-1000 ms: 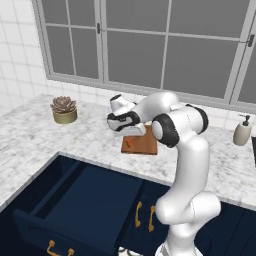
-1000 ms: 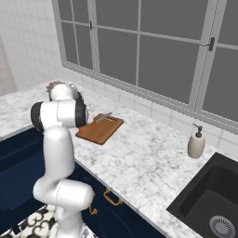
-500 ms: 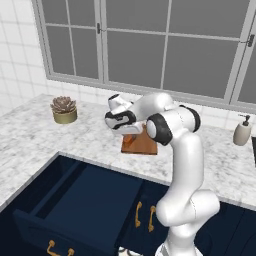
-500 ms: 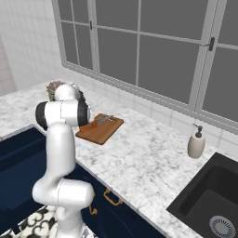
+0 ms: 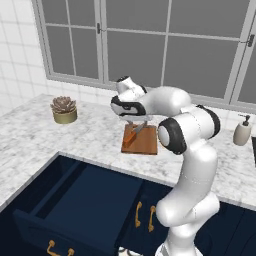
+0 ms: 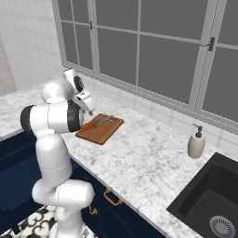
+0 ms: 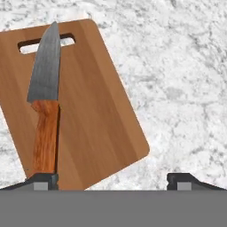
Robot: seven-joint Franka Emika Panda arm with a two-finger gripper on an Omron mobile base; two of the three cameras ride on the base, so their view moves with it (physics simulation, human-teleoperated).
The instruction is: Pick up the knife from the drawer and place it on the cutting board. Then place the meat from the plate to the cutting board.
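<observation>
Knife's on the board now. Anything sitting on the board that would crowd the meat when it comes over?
Only the knife, lying diagonally across the cutting board. The rest of the board is bare.

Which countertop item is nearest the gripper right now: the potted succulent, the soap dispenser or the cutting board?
The cutting board, directly under the gripper, knife lying on it. The succulent and soap dispenser stand far off at opposite sides.

A home kitchen is shown; a marble counter point(image 5: 90, 135) is set over navy cabinets with brass handles point(image 5: 144, 218); a black sink point(image 6: 209, 200) and a soap dispenser point(image 6: 196, 142) are seen beside it; white tiles and a large grey window point(image 6: 153, 51) are placed behind.
</observation>
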